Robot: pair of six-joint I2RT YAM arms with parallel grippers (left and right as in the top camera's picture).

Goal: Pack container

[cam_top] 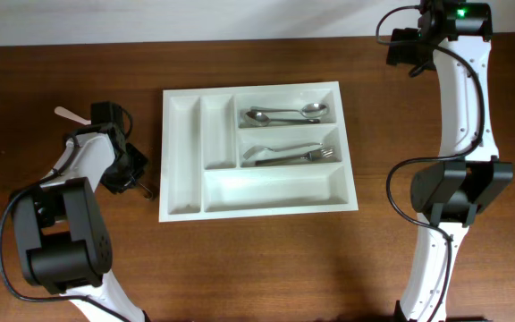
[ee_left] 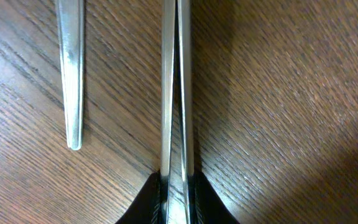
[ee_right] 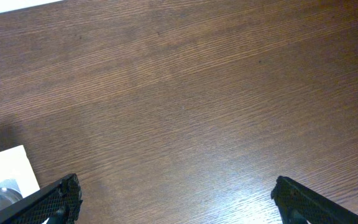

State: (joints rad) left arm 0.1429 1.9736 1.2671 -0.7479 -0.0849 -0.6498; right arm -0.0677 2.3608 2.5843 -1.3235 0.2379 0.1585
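Note:
The white cutlery tray [cam_top: 257,150] lies mid-table. Spoons [cam_top: 284,114] fill its upper right compartment and forks [cam_top: 293,155] the one below. The long bottom compartment and the two narrow upright ones look empty. My left gripper [cam_top: 125,170] is left of the tray, low over the table. In the left wrist view it [ee_left: 178,190] is shut on a thin metal piece of cutlery [ee_left: 176,93] that runs straight ahead from the jaws. My right gripper [ee_right: 176,196] is open and empty over bare wood at the far right [cam_top: 405,49].
A second metal utensil handle [ee_left: 71,74] lies on the wood left of the held one. A pale utensil end [cam_top: 65,113] sticks out behind my left arm. The tray's corner [ee_right: 5,168] shows at the lower left of the right wrist view.

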